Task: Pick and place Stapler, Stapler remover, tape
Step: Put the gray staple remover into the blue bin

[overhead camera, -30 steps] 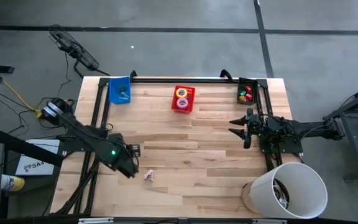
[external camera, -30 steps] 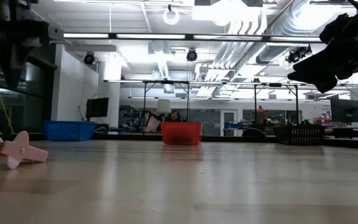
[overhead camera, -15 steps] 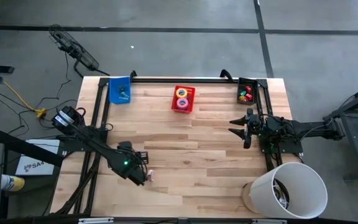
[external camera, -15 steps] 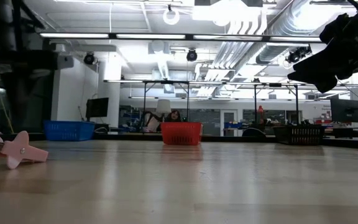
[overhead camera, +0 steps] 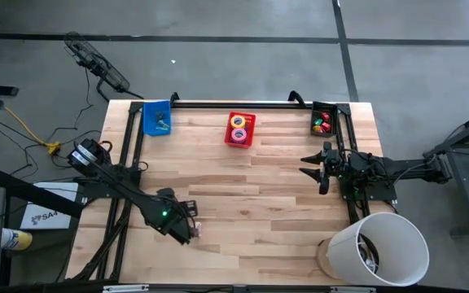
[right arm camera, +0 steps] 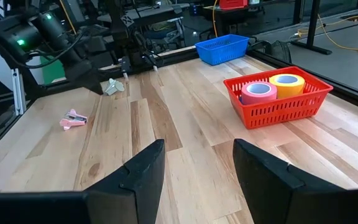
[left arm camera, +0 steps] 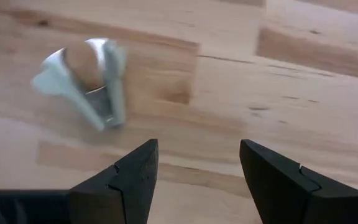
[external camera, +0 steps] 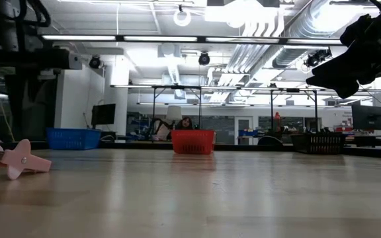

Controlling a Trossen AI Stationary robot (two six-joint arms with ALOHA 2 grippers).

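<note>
Here the left gripper (left arm camera: 194,171) hovers with fingers spread, low over the table (overhead camera: 259,179) at the lower left of the high view. The staple remover (left arm camera: 86,78) lies just beyond its fingertips, off to one side. Closing from here would likely miss or nudge it away. The right gripper (right arm camera: 194,165), fingers apart, waits mid-right.
</note>
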